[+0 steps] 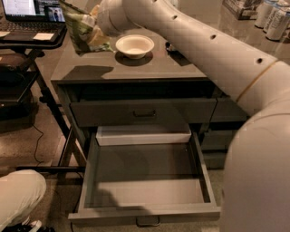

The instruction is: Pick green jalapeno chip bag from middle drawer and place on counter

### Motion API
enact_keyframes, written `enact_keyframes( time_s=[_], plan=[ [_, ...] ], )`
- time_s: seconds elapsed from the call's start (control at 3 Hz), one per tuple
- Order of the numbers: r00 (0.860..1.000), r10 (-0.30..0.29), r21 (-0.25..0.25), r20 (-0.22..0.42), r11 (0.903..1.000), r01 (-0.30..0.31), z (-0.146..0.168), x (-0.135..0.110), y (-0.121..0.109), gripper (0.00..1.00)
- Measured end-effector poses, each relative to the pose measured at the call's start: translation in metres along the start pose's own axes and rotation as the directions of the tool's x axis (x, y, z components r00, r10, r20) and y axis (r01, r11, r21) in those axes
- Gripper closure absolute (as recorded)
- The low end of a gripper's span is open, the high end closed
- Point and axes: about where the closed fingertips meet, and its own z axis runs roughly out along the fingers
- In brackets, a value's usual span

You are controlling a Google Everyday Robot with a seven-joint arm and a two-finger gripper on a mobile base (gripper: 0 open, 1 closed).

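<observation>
The green jalapeno chip bag (80, 28) hangs in the air above the left rear part of the counter (136, 69), casting a shadow on it. My gripper (95, 19) is at the end of the white arm that comes in from the right, and it is shut on the bag's right side; the wrist hides most of the fingers. The middle drawer (145, 174) stands pulled fully open below the counter, and its flat grey bottom holds nothing.
A white bowl (134, 45) sits on the counter just right of the bag. A small dark object (174, 47) lies to the right of it. A laptop (27, 11) on a black stand is at the left. Cans (272, 18) stand far right. A person's leg (18, 197) is bottom left.
</observation>
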Motion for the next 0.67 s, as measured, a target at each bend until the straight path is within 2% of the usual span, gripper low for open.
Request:
enact_keyframes(
  time_s=[0.33,0.67],
  plan=[
    [0.997,0.064,-0.025,0.040,0.9977,-0.063,0.015,0.007,0.003,1.00],
    [0.986,0.146,-0.089,0.080,0.9864,-0.139,0.027,0.025,0.008,0.81]
  ],
)
